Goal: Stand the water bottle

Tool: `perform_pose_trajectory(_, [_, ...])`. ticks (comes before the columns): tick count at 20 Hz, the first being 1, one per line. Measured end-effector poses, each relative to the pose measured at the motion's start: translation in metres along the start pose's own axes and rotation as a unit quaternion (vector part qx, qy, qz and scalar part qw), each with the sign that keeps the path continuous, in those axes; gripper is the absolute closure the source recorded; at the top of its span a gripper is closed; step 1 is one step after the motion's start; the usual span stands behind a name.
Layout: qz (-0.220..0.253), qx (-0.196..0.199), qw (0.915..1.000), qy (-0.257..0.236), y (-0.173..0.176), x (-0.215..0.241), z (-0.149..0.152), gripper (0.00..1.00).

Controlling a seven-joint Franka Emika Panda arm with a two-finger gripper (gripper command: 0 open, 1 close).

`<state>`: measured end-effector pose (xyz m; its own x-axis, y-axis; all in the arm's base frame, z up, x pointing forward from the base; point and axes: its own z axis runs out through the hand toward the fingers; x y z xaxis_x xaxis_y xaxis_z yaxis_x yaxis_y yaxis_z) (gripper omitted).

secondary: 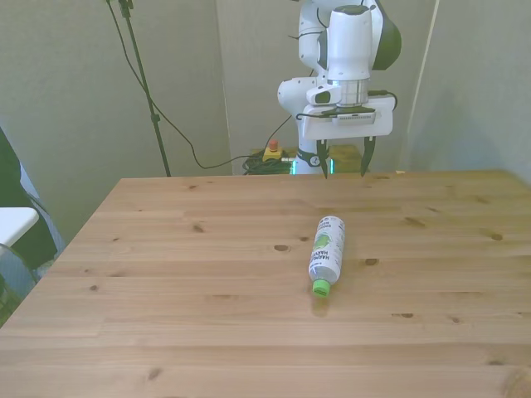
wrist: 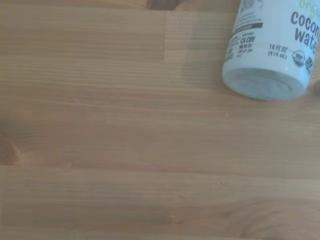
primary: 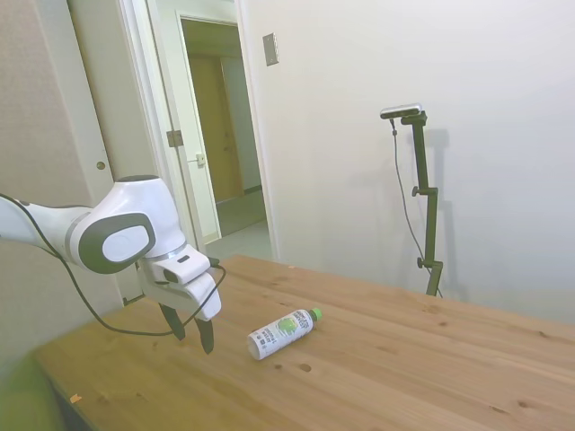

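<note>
Jaws stand wide apart and hold nothing. The gripper [primary: 191, 330] [secondary: 342, 159] hangs with its dark fingers [primary: 206, 334] pointing down, clear of the wooden table [primary: 377, 377] [secondary: 166, 274] and well apart from the water bottle [primary: 283, 332] [secondary: 327, 254] [wrist: 272, 45].

The water bottle lies on its side on the table, not standing. In the front view its flat base faces the gripper and its green cap [secondary: 320, 288] points away from the gripper. In the side view the base is the end nearer the gripper and the cap [primary: 315, 313] the far end. The white label with a green mark wraps most of the body.

The wrist view shows the bottle's base end and part of the label with dark print, resting on the wood grain. Nothing touches the bottle apart from the table.

Beyond the gripper, the white arm [primary: 108, 235] [secondary: 348, 50] carries a dark cable [primary: 90, 314] that loops under the wrist. An open doorway [primary: 225, 135] shows behind the arm in the side view.
</note>
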<state>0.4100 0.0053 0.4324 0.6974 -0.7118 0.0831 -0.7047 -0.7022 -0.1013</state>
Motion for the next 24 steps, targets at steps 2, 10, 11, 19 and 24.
perform_pose_trajectory(2, [0.006,-0.003,1.0,0.0,0.001,-0.001,0.002,0.0])
perform_pose_trajectory(10, [0.034,0.013,0.9983,0.045,-0.023,0.05,-0.028,0.0])
perform_pose_trajectory(11, [0.041,0.015,0.9977,0.051,-0.028,0.067,-0.033,0.0])
perform_pose_trajectory(19, [0.096,0.014,0.9935,0.06,-0.077,0.2,-0.007,0.0])
perform_pose_trajectory(24, [0.118,0.007,0.9911,0.061,-0.113,0.248,0.034,0.0])
